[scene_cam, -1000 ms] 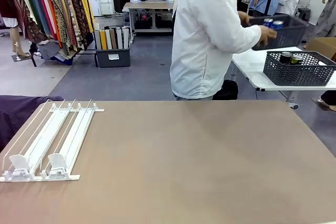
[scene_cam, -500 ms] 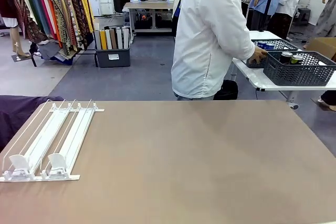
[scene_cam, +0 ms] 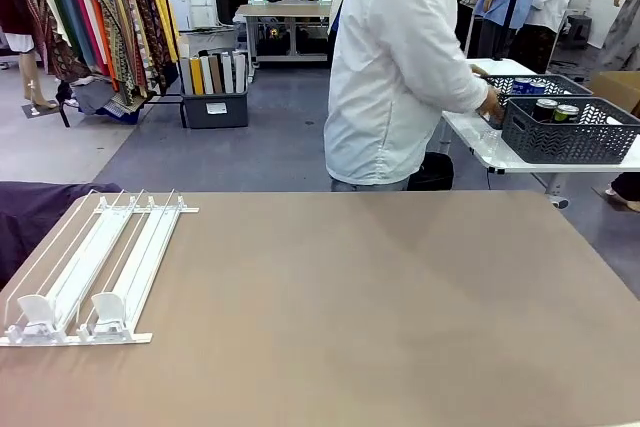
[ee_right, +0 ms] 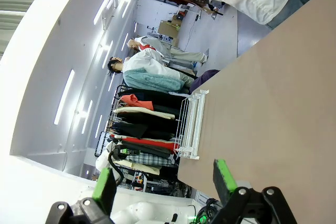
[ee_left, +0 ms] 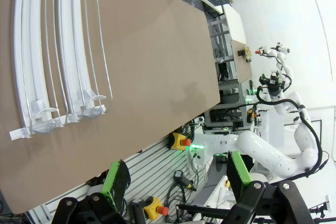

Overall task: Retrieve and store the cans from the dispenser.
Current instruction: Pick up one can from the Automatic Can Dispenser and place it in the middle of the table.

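Progress: dispenser (scene_cam: 95,267) lay empty at your worktop's (scene_cam: 380,317) left | cans (scene_cam: 553,110) sat in grey basket (scene_cam: 570,132) on side table beside person (scene_cam: 400,67) | left gripper (ee_left: 176,174) fingers apart, empty | right gripper (ee_right: 163,184) fingers apart, empty | retrieval looked finished.

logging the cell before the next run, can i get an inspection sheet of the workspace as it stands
surface: brown table, bare apart from the rack
job's things: white rack at the robot's left, lanes empty; cans in a dark basket on a side table beyond
clutter: nothing seen
tools: left tool open, holding nothing; right tool open, holding nothing
cables: nothing seen on the table
surroundings: person turned toward the baskets, clothes rail behind
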Controlling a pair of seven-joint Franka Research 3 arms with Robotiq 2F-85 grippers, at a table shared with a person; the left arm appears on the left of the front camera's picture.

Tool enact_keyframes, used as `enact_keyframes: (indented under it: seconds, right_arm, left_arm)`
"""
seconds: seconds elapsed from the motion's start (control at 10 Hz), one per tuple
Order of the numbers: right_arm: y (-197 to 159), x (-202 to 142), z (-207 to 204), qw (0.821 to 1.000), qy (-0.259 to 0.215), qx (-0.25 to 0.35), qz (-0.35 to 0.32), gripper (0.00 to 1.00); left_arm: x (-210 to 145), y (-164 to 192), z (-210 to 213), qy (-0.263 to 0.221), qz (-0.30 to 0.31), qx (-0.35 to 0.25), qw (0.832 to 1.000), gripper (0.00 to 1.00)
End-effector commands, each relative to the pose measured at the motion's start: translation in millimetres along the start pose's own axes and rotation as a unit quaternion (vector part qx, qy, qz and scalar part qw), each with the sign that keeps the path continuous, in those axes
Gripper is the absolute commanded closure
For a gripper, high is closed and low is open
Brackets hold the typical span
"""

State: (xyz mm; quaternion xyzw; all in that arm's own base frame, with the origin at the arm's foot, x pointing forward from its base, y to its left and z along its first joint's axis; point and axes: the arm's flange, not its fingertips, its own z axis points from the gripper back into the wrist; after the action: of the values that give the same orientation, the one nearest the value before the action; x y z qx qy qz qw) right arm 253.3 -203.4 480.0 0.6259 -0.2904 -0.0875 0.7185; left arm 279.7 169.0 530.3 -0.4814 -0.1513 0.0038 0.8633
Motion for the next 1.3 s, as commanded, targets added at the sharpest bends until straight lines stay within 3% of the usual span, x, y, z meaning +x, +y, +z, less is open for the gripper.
enact_keyframes:
  seconds: [0.0,1.2]
  right_arm:
    - [1.4,2.1,-1.1,1.0,-0.006,0.009,0.012,0.0]
    - [1.4,2.1,-1.1,1.0,-0.006,0.009,0.012,0.0]
  left_arm:
    - [-1.0,-1.8,1.1,-0.003,-0.002,-0.009,1.0,0.0]
    - [-1.0,-1.8,1.1,-0.003,-0.002,-0.009,1.0,0.0]
